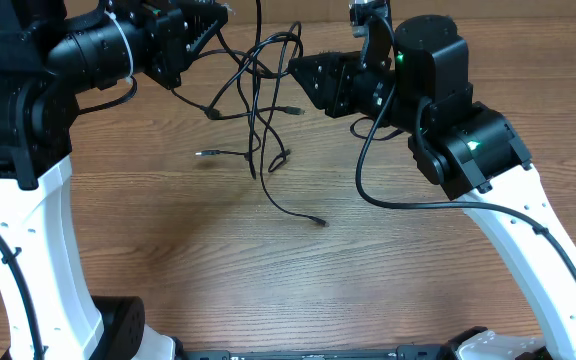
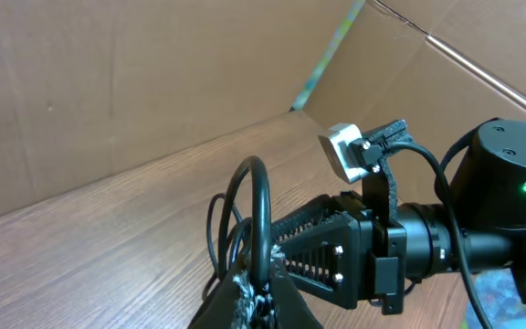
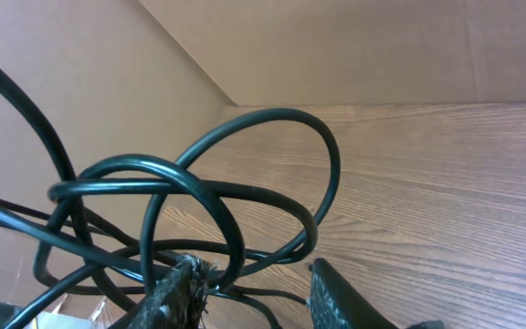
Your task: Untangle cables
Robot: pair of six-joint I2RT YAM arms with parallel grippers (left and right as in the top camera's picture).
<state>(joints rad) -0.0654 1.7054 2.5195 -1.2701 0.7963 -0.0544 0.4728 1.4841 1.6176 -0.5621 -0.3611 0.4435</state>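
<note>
Overhead view, entry one: the cables (image 1: 256,95), thin black loops in a loose tangle, hang between your two arms near the far side of the surface (image 1: 368,280). The upper strands are lifted. The lower ends trail onto the wood, and the nearest plug (image 1: 318,221) lies well apart from the rest.

Entry two: left gripper (image 1: 200,35), jaws clamped on the cables; on the left wrist view a loop rises straight out of them.

Entry three: right gripper (image 1: 296,72), jaws apart, with wood showing in the gap on its wrist view and strands bunched against one finger (image 3: 183,291).

Room: you have broad bare wood on the near side of the tangle, toward the arm bases. A cardboard wall (image 2: 108,91) closes the far side just behind both grippers.

Hard to read: where the loops cross, you cannot tell which strand lies over which. The right wrist view cuts off the loops at left and bottom.
</note>
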